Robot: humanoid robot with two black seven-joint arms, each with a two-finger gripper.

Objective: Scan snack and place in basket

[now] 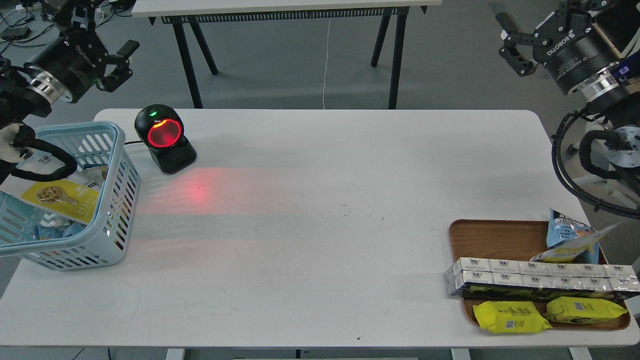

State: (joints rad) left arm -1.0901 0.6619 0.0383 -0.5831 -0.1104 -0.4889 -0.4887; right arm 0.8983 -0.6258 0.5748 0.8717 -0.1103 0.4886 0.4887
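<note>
And the snack (62, 197) lies in the basket (112, 235) (scanner (164, 134) glowing red), left gripper (122, 62) and right gripper (510, 45) both spread and empty, so the job looks done.

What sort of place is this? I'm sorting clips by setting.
Probably a robotics lab staged as a shop checkout: a barcode scanner glowing red on a white table, a blue basket holding a snack, and a tray of packaged goods.
</note>
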